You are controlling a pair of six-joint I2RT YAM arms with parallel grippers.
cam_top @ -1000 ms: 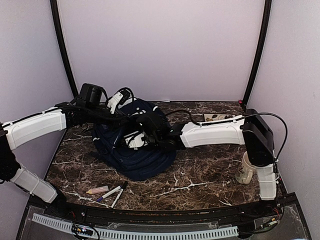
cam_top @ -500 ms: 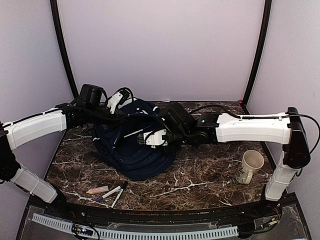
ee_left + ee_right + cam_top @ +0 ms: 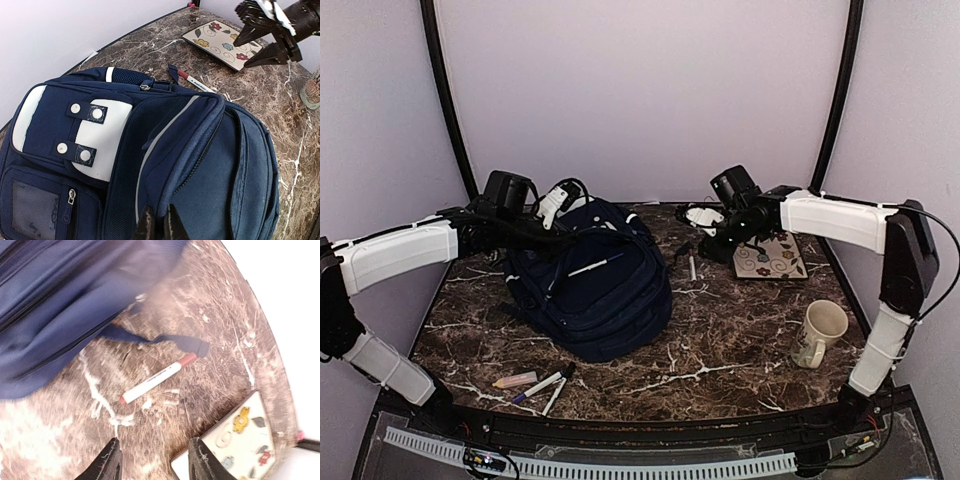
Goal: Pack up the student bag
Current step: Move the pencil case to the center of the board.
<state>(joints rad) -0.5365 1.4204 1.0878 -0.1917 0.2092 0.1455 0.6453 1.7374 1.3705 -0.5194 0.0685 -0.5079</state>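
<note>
The student bag (image 3: 590, 295), navy with white patches, lies flat on the left half of the marble table (image 3: 740, 345) and fills the left wrist view (image 3: 210, 165). My left gripper (image 3: 572, 212) (image 3: 159, 225) is shut on a fold of the bag's fabric beside a zip. A thin white pen (image 3: 595, 266) lies across the bag's upper side. My right gripper (image 3: 700, 235) (image 3: 155, 460) (image 3: 241, 52) hangs open over the table to the right of the bag, empty. Just ahead of its fingertips lies a white marker with a red cap (image 3: 157, 378) (image 3: 692, 266) (image 3: 195, 81).
A floral notebook (image 3: 768, 258) (image 3: 240, 440) (image 3: 220, 42) lies flat at the back right, beside the right fingers. A cream mug (image 3: 817, 333) stands front right. Two pens (image 3: 545, 383) and a pink marker (image 3: 515, 380) lie front left. A bag strap (image 3: 160, 340) trails near the marker.
My right arm has pulled off the bag and swung to the back right, its jaws opening wider. The thin pen stays on the bag. The left arm has not moved.
</note>
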